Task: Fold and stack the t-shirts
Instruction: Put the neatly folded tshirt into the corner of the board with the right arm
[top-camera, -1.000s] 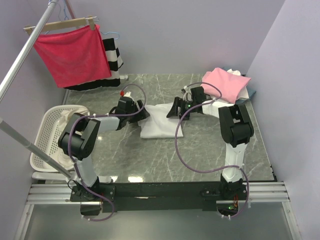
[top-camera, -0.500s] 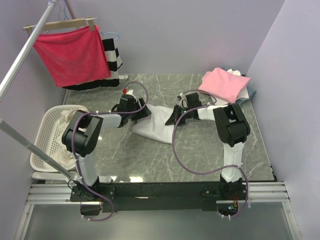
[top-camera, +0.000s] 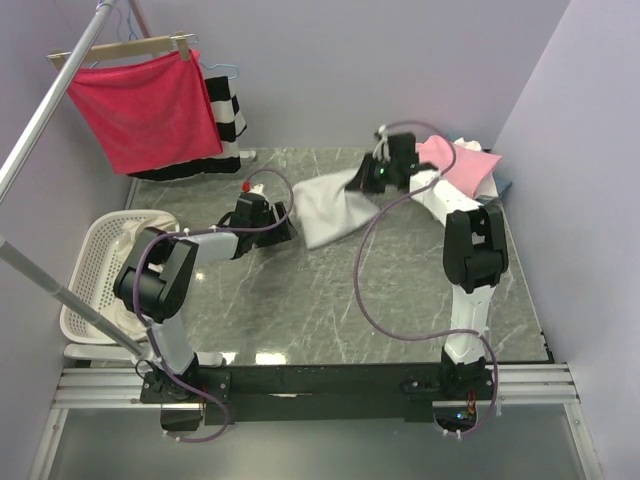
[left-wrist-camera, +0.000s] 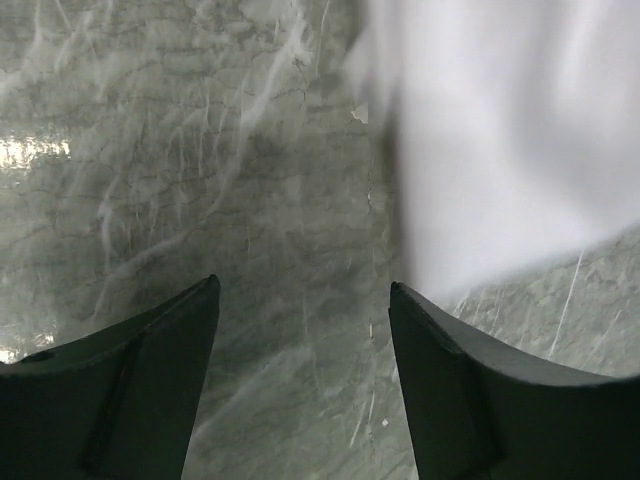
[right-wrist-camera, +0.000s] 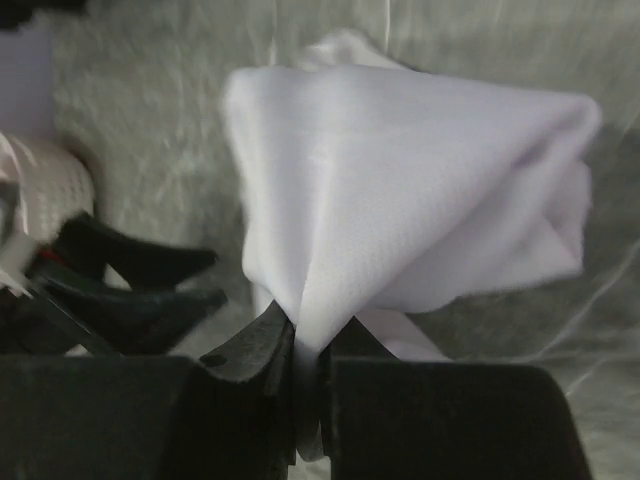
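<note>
Your right gripper (top-camera: 365, 178) has swung back toward the pink t-shirt (top-camera: 462, 166), hauling the white t-shirt (top-camera: 325, 208) to the far middle of the marble table (top-camera: 300, 300), jaws pinching a bunched fold. Your left gripper (top-camera: 283, 222) stands spread, just beside the cloth's edge. Lilac walls (top-camera: 350, 70) surround. Only the right wrist view shows the pinch; only overhead, the red cloth (top-camera: 145, 105).

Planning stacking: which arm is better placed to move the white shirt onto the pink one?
Likely right: right gripper is shut on the white shirt, near the pink shirt; left gripper is open.
</note>
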